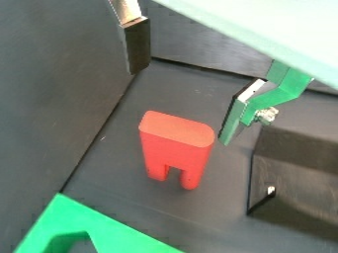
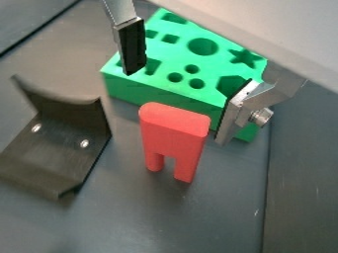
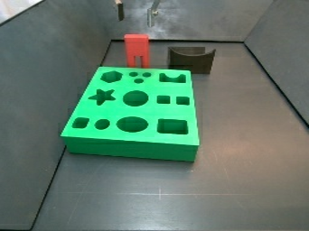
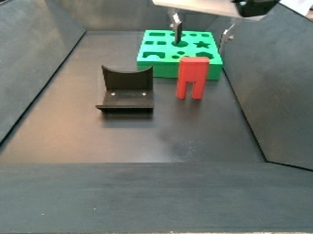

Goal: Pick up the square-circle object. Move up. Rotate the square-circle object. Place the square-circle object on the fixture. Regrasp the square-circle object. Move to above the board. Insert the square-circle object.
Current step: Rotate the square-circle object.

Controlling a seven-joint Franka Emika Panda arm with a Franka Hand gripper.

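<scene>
The board (image 3: 130, 110), a bright green slab cut with a star, circles, squares and notched holes, lies flat on the dark floor (image 4: 159, 128) of the grey-walled enclosure. The fixture (image 4: 124, 90), a dark bracket with a curved notch in its upright wall, stands on the floor apart from the board and beside the red piece. The square-circle object (image 4: 193, 77) stands upright on its two legs on the floor, just off one short edge of the board and near the fixture, touching neither; in both wrist views its rounded-cornered top face points up at the camera and the slot between its legs shows. The gripper (image 2: 185, 69) hangs above the square-circle object with its jaws spread wide and nothing between them; in a wrist view one dark-padded finger (image 2: 129, 44) shows in front of the board and the silver plate of the opposite finger (image 2: 244, 114) sits well clear of the red block's side.
</scene>
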